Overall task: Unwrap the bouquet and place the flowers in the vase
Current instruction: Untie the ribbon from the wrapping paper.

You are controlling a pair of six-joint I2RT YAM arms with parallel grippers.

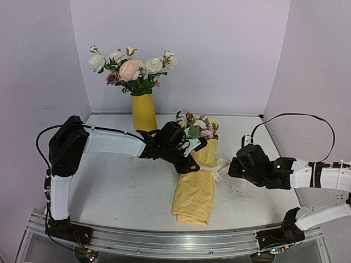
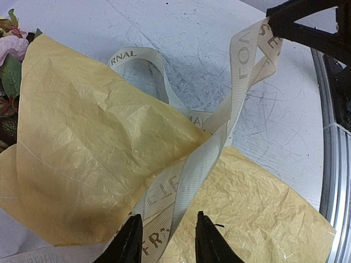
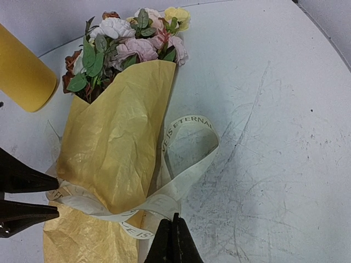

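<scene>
The bouquet lies flat on the table, long axis running near to far, blooms toward the vase (upright at the back). The left gripper is open at its ribbon; the right gripper pinches another strand.

Pale lilac walls enclosing my workspace on three sides, corner seams at upper left and upper right, white tabletop beneath me scuffed with grey marks, aluminium rail along the lower edge, even diffuse lighting, soft shadows.
</scene>
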